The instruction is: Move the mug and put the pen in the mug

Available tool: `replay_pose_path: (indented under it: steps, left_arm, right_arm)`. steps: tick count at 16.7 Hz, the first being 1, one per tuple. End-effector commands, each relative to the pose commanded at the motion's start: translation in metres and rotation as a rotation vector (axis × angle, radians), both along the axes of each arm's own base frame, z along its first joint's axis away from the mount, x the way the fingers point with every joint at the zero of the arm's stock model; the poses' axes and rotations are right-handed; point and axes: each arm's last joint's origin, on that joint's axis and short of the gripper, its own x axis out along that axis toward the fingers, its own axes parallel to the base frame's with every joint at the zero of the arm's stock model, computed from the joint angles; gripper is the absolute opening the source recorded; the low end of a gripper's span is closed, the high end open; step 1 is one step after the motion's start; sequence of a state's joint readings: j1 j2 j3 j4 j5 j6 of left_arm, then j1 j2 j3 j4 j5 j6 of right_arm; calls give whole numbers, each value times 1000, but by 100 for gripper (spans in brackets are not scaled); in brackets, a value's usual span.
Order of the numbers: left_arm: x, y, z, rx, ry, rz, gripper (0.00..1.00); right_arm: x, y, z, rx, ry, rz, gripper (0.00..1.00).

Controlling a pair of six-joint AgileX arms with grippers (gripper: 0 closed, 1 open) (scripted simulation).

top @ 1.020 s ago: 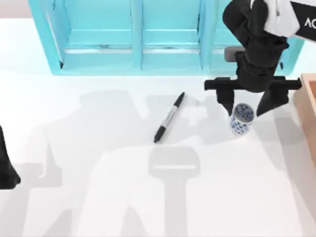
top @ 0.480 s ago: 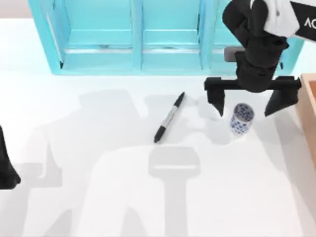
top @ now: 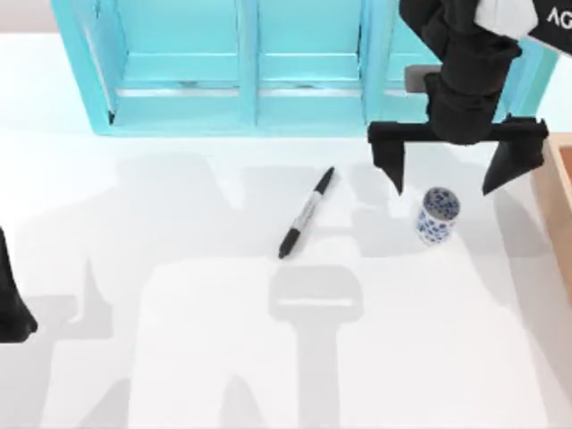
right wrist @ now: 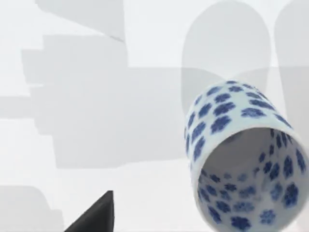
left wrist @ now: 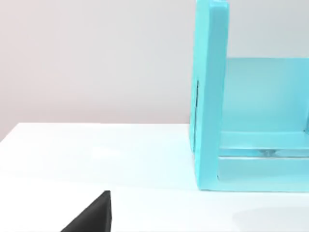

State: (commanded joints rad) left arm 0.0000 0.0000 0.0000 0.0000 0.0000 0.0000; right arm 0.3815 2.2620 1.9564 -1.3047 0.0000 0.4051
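The mug, white with blue flowers, stands upright on the white table at the right. In the right wrist view the mug is close below, its mouth empty. My right gripper hangs open just behind and above the mug, its jaws spread far wider than the mug and touching nothing. The pen lies flat and diagonal near the table's middle, left of the mug, black cap toward the back. My left arm is parked at the table's left edge.
A turquoise shelf unit spans the back of the table, close behind my right arm; its side wall is in the left wrist view. A brown wooden box sits at the right edge, beside the mug.
My right gripper's jaws have spread wider and drawn back from the mug toward the shelf. The mug, the pen and the left arm have stayed put.
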Motion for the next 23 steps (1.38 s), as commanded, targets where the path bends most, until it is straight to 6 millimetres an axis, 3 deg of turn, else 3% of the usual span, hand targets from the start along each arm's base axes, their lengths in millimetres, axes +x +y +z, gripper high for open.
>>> replay_pose_path:
  steps: [4,7,10,15,16,18,21,23]
  left_arm:
    - [0,0,0,0,0,0,100]
    - [0,0,0,0,0,0,100]
    - [0,0,0,0,0,0,100]
    - [0,0,0,0,0,0,100]
    - [0,0,0,0,0,0,100]
    - [0,0,0,0,0,0,100]
    - [0,0,0,0,0,0,100]
    - [0,0,0,0,0,0,100]
  right_arm:
    - [9,5,54,8,-22,1,100]
    - [4,2,96,18,-48,2,100]
    - [-6,-3,121,15,-41,2,100]
    - [-9,-5,128,13,-34,2,100]
    - [9,6,135,99,-230,10,100]
    - [9,7,134,103,-234,0,100]
    - [14,20,125,128,-241,-63,100]
    - [18,34,108,146,-223,-125,100]
